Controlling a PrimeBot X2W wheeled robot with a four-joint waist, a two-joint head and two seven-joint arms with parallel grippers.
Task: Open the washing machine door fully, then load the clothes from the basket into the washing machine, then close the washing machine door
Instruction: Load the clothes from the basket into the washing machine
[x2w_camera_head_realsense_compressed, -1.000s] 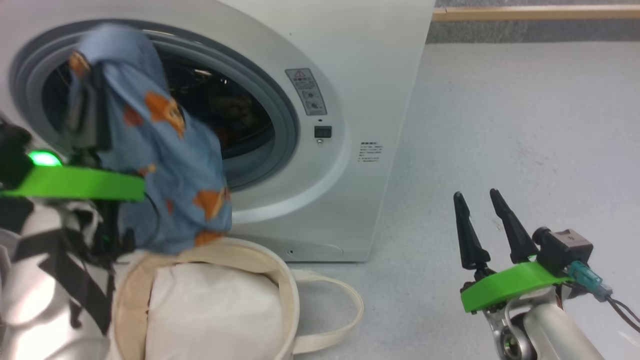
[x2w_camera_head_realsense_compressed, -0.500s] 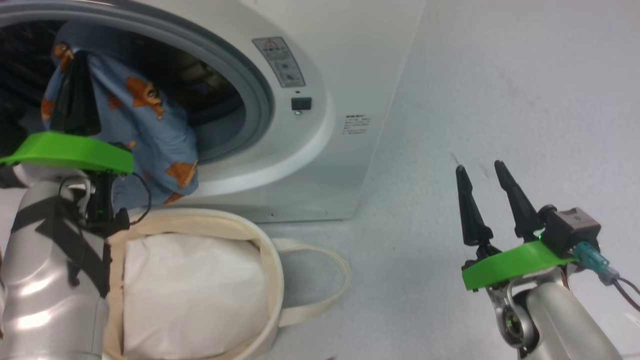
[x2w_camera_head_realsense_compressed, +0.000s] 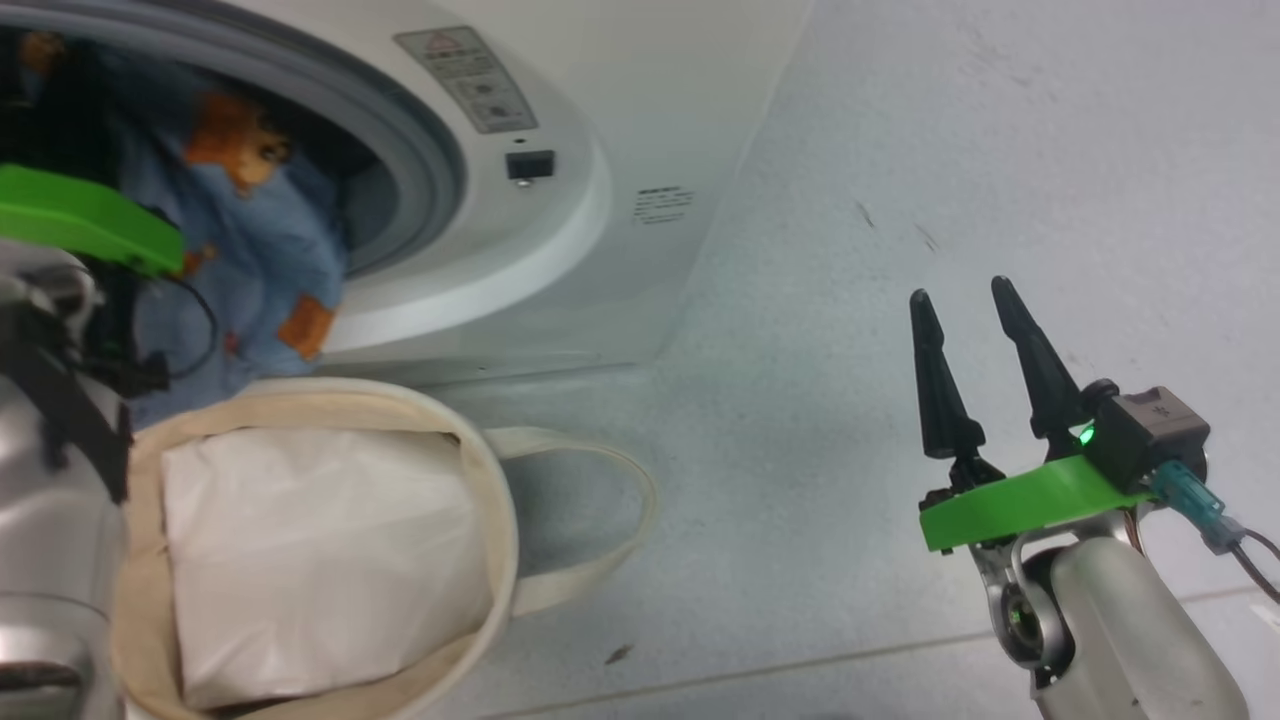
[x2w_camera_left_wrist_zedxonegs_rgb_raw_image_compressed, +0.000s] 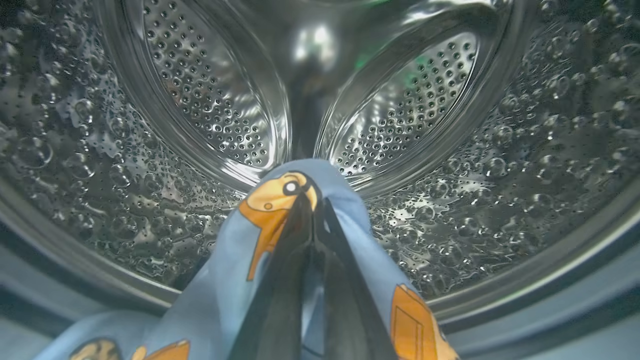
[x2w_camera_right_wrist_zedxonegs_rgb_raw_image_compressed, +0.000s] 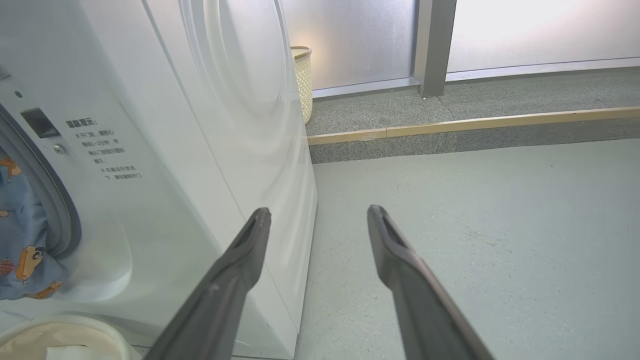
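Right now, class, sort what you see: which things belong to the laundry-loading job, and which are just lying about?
Belong to the job:
washing machine
steel drum
bear-print clothes, pinched in the left gripper
basket

Just lying about:
white pad in the basket
woven bin behind the machine
wooden strip along the floor

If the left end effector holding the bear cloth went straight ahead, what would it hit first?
Likely the drum, at its steel back wall near the middle ridge. Nothing else shows in between, though depth is unclear.
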